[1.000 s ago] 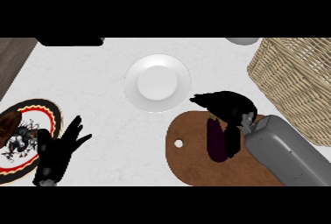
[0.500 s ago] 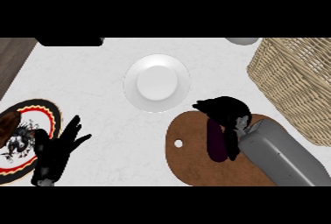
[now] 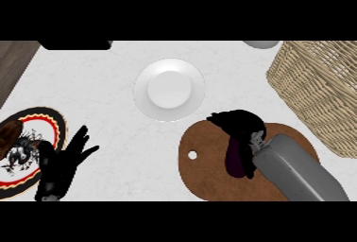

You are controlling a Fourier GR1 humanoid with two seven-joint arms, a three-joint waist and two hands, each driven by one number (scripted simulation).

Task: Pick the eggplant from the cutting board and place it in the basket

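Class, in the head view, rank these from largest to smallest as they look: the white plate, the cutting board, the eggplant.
1. cutting board, partly hidden by the right forearm
2. white plate
3. eggplant, partly covered by the right hand

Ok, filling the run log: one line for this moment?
right hand over dark purple eggplant | eggplant on brown cutting board | wicker basket empty

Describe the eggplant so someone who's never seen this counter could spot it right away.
Find the brown cutting board at the lower right, beside the wicker basket. On it, under the right hand, lies the eggplant: a dark purple, elongated shape, the only vegetable on the board.
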